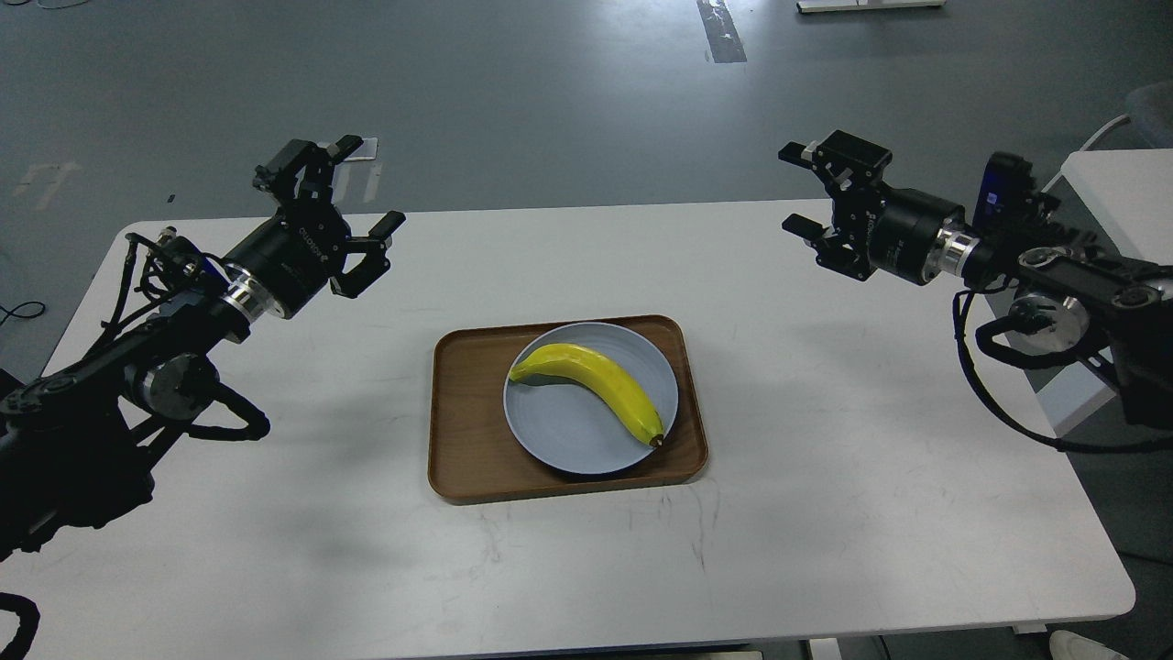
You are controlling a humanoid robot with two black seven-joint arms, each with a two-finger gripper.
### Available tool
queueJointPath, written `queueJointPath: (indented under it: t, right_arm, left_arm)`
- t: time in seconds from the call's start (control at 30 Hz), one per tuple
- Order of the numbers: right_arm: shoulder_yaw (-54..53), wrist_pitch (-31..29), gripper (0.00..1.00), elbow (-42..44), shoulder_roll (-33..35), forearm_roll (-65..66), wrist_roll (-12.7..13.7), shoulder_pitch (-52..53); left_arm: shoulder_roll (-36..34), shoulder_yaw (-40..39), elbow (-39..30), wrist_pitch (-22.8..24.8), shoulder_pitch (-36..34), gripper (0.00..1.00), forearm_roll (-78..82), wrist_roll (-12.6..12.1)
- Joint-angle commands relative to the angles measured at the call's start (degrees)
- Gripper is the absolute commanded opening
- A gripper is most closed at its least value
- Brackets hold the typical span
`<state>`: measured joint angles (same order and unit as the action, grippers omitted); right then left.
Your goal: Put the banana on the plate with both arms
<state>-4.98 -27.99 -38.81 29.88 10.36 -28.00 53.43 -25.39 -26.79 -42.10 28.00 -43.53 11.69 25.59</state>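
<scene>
- Curved bright yellow banana (594,386) lies across the round pale blue-grey plate (559,435), which sits in the rectangular brown wooden tray (463,417) on the white table (825,477).
- Left gripper (359,197): fingers spread wide, empty, well apart from the plate.
- Right gripper (795,188): fingers wide, empty, likewise clear.
- Assessment: fruit looks light, smooth-skinned, easily bruised; best held gently at mid-body, not the dark tip.
- Placement appears complete.
</scene>
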Motion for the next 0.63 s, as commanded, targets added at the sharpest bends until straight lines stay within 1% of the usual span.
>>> queueJointPath:
  t: [0.0, 0.1, 0.23, 0.5, 0.53, 0.6]
  right_arm:
    - [-6.4, 0.0, 0.97, 0.2, -0.6, -2.6, 0.0, -6.7]
    - [-8.9, 0.0, 0.97, 0.5, -1.5, -5.0, 0.0, -10.1]
    - [-10.1, 0.0, 0.97, 0.5, -2.1, -5.5, 0.0, -12.1]
    - [-10.2, 0.0, 0.98, 0.6, -2.2, -5.6, 0.0, -12.6]
    - [-10.2, 0.0, 1.0, 0.6, -2.2, -5.6, 0.0, -12.6]
    - [-10.2, 0.0, 1.0, 0.7, -2.2, -5.5, 0.0, -12.6]
  left_arm:
    - [1.2, 0.0, 1.4, 0.0, 0.0, 0.98, -0.1, 0.1]
    - [2.8, 0.1, 3.5, 0.0, 0.0, 0.98, 0.0, 0.1]
    - [4.6, 0.0, 5.7, 0.0, 0.5, 0.98, 0.0, 0.1]
    - [5.3, 0.0, 5.8, 0.0, 0.6, 0.98, 0.0, 0.1]
    - [5.3, 0.0, 5.8, 0.0, 0.6, 0.98, 0.0, 0.1]
    - [5.3, 0.0, 5.8, 0.0, 0.6, 0.98, -0.1, 0.1]
